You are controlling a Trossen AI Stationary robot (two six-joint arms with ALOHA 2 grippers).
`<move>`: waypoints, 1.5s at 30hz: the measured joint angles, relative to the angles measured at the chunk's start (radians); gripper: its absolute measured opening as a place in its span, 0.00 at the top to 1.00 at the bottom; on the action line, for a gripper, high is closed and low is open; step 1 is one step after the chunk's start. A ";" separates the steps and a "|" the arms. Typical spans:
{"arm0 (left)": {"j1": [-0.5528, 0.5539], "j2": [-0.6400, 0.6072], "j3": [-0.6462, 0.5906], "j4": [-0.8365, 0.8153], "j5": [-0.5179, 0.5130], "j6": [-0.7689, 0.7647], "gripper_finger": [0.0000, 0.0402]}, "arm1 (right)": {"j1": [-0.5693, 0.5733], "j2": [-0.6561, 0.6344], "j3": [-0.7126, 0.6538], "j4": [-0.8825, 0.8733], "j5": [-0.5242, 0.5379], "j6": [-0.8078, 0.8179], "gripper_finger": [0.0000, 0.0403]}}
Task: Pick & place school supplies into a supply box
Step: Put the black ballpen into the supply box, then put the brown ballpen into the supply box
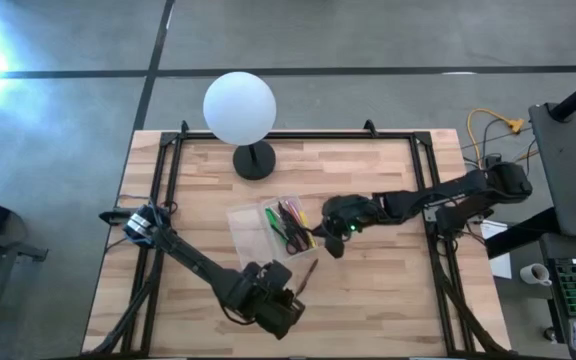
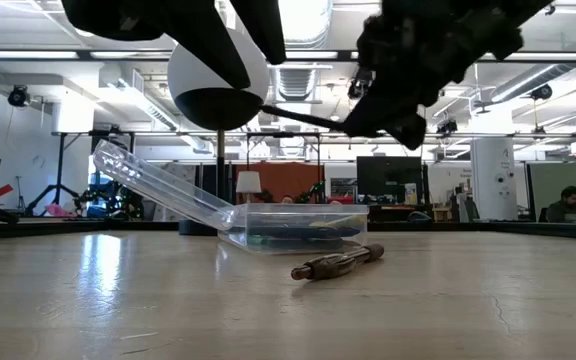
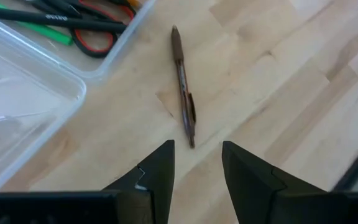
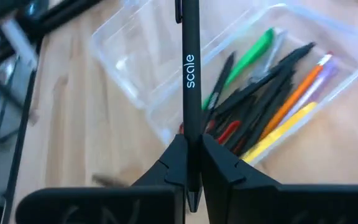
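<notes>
Two tools: my right tool (image 4: 191, 163) pinches a black pen (image 4: 191, 81) above the clear box (image 1: 268, 232), while my left tool (image 3: 196, 165) hangs open, holding nothing, over a brown pen (image 3: 183, 74) on the counter (image 1: 388, 290).

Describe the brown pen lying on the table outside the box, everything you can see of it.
The brown pen is slim and dark brown, with a pocket clip near one end and a narrow tip. It lies flat on the wooden table, alone, just beside the clear supply box but not touching it. Nothing holds it: the left gripper hovers above it with jaws open, lined up near its clip end.
</notes>
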 joint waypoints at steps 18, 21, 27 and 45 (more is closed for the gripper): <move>0.012 0.000 -0.093 0.159 0.005 0.017 0.71 | -0.068 0.272 0.137 -0.005 -0.071 0.484 0.82; 0.016 0.000 -0.117 0.194 0.005 0.005 0.71 | -0.068 0.269 0.138 -0.030 -0.048 0.591 0.75; 0.040 0.000 -0.206 0.404 0.006 0.005 0.71 | -0.057 0.194 0.139 -0.044 0.022 0.343 0.66; 0.070 0.002 -0.207 0.377 -0.011 0.112 0.71 | -0.017 0.076 0.137 -0.176 0.237 0.037 0.56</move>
